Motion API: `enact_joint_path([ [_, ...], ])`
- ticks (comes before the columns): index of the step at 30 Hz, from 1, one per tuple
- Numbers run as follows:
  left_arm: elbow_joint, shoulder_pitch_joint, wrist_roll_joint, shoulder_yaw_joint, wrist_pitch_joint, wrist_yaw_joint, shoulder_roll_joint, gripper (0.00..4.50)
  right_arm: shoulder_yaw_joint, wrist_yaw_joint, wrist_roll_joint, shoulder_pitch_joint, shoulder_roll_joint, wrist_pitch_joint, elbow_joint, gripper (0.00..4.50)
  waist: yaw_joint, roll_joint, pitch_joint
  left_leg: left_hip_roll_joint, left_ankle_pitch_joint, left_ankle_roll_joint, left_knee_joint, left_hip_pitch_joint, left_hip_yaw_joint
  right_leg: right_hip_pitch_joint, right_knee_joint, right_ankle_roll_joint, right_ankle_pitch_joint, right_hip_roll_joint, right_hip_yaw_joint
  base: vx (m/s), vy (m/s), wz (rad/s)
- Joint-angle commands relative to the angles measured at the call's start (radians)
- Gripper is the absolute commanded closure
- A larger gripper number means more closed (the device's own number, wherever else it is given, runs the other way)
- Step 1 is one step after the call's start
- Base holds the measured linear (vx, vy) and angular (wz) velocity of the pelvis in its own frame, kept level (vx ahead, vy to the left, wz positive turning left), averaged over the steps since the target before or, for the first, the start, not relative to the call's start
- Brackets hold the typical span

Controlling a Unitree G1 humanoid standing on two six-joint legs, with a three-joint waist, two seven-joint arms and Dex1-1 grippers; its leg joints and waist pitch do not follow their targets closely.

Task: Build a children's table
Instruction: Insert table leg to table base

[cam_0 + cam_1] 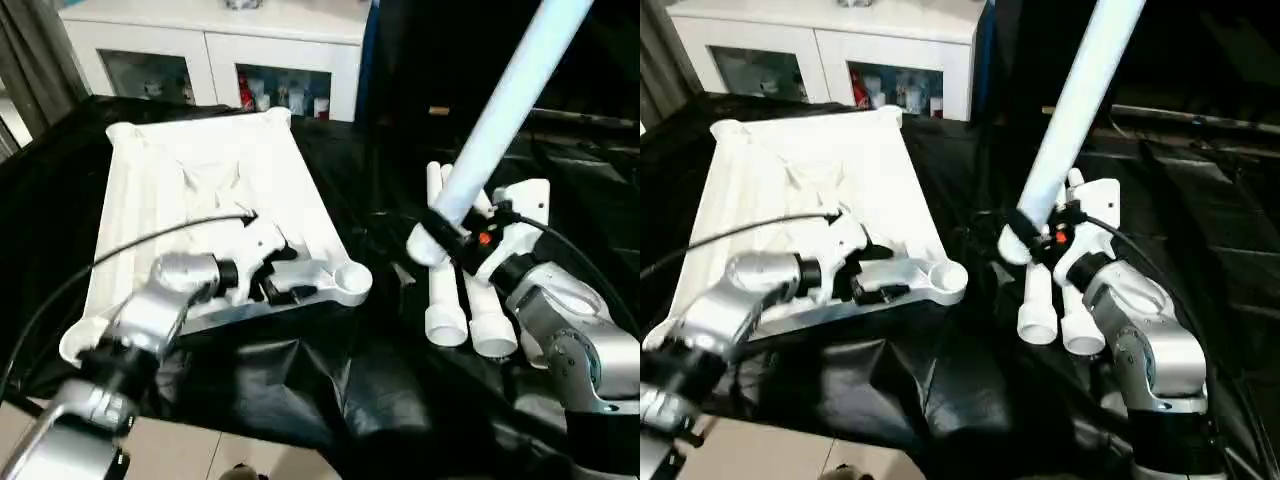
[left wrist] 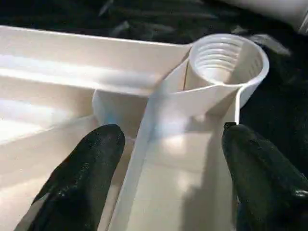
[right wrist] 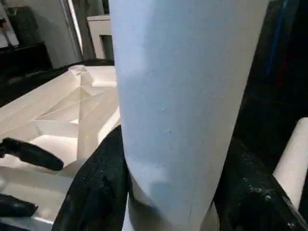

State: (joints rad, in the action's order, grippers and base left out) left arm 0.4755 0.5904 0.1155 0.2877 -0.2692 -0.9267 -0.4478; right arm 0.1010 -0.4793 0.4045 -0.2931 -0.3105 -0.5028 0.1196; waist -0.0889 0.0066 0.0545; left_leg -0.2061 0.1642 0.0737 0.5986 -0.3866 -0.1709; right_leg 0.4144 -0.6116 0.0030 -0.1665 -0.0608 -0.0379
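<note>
While the tabletop [image 1: 190, 180] lay underside-up with no leg fitted, the left tool [image 1: 275, 280] stood wide open just short of its corner socket [image 2: 225, 60], and the right tool [image 1: 455, 245] clamped one leg [image 1: 500, 110], spare legs [image 1: 470, 315] lying just below it.

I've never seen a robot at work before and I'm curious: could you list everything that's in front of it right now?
White plastic rectangular tabletop: one, white, lying ribbed underside up on the black cloth, at the robot's left.
Round corner socket: one seen close, white, ridged inside, at the tabletop's near right corner.
Long white tube leg: one, white, held slanting upward at the right.
Spare white tube legs: at least two, white, lying side by side on the cloth under the held leg.
Black cloth: one, black, covering the work surface.
White cabinet: one, white, glass-fronted, behind.
Left gripper: black fingers open, astride a tabletop rib near the socket.
Right gripper: black fingers shut on the leg.
</note>
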Motion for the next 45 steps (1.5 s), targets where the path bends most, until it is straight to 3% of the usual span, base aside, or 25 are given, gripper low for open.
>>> enact_joint_path([
  [1, -0.003, 0.021, 0.048, -0.010, -0.034, -0.066, -0.002, 1.09, 0.001, -0.035, 0.030, -0.016, -0.021, -0.015, -0.009, 2.59, -0.002, 0.004, -0.065, -0.008, 0.228, 0.022, -0.072, 0.023, -0.001, -0.050, 0.065, -0.191, -0.183, -0.061, 0.033, 0.000, 0.000, 0.00],
  [4, 0.005, 0.023, 0.037, -0.001, -0.022, -0.085, -0.003, 1.37, 0.003, -0.043, 0.027, -0.019, -0.028, -0.009, -0.024, 2.59, 0.000, 0.000, -0.058, -0.010, 0.275, 0.028, -0.076, 0.025, 0.000, -0.046, 0.076, -0.172, -0.280, -0.061, 0.033, 0.000, 0.000, 0.00],
  [7, 0.011, 0.020, 0.035, 0.001, -0.010, -0.129, -0.004, 1.59, 0.007, -0.050, 0.026, -0.026, -0.030, -0.012, -0.033, 2.59, 0.000, 0.000, -0.058, -0.011, 0.285, 0.032, -0.078, 0.025, 0.002, -0.045, 0.080, -0.155, -0.320, -0.063, 0.034, 0.000, 0.000, 0.00],
  [10, 0.004, 0.021, 0.029, 0.011, -0.002, -0.163, -0.018, 1.88, 0.005, -0.057, 0.028, -0.032, -0.034, -0.014, -0.038, 2.59, 0.000, -0.001, -0.058, -0.012, 0.288, 0.034, -0.079, 0.026, 0.003, -0.042, 0.079, -0.154, -0.322, -0.062, 0.033, 0.000, 0.000, 0.00],
  [16, 0.112, 0.064, -0.066, 0.065, 0.104, -0.177, -0.044, 2.35, -0.003, -0.074, 0.027, -0.038, -0.043, -0.014, -0.045, 2.59, 0.000, 0.002, -0.061, -0.011, 0.268, 0.030, -0.079, 0.025, 0.002, -0.044, 0.078, -0.148, -0.292, -0.060, 0.034, 0.000, 0.000, 0.00],
  [20, 0.150, 0.087, -0.090, 0.084, 0.141, -0.232, -0.054, 2.74, -0.004, -0.081, 0.024, -0.037, -0.045, -0.016, -0.044, 2.59, -0.002, 0.004, -0.065, -0.013, 0.254, 0.033, -0.078, 0.025, 0.003, -0.047, 0.072, -0.168, -0.244, -0.064, 0.034, 0.000, 0.000, 0.00],
  [23, 0.178, 0.102, -0.111, 0.098, 0.166, -0.250, -0.062, 2.80, -0.003, -0.082, 0.025, -0.035, -0.049, -0.013, -0.044, 2.59, -0.002, 0.007, -0.066, -0.013, 0.259, 0.035, -0.078, 0.025, 0.002, -0.047, 0.072, -0.180, -0.228, -0.062, 0.033, 0.000, 0.000, 0.00],
  [24, 0.179, 0.103, -0.112, 0.098, 0.167, -0.249, -0.062, 3.06, -0.003, -0.082, 0.025, -0.035, -0.049, -0.013, -0.044, 2.59, -0.002, 0.006, -0.066, -0.013, 0.263, 0.036, -0.078, 0.026, 0.002, -0.047, 0.071, -0.181, -0.229, -0.063, 0.033, 0.000, 0.000, 0.00],
  [32, 0.271, 0.140, -0.127, 0.094, 0.234, -0.306, -0.045, 3.59, -0.005, -0.093, 0.024, -0.029, -0.050, -0.009, -0.044, 2.59, -0.004, 0.007, -0.067, -0.014, 0.279, 0.041, -0.078, 0.027, 0.003, -0.048, 0.074, -0.183, -0.261, -0.067, 0.034, 0.000, 0.000, 0.00],
  [45, 0.305, 0.152, -0.106, 0.058, 0.261, -0.351, -0.031, 4.46, -0.004, -0.106, 0.027, -0.030, -0.051, -0.015, -0.047, 2.59, -0.006, 0.004, -0.060, -0.015, 0.304, 0.037, -0.080, 0.029, 0.003, -0.042, 0.081, -0.173, -0.322, -0.068, 0.034, 0.000, 0.000, 0.00],
])
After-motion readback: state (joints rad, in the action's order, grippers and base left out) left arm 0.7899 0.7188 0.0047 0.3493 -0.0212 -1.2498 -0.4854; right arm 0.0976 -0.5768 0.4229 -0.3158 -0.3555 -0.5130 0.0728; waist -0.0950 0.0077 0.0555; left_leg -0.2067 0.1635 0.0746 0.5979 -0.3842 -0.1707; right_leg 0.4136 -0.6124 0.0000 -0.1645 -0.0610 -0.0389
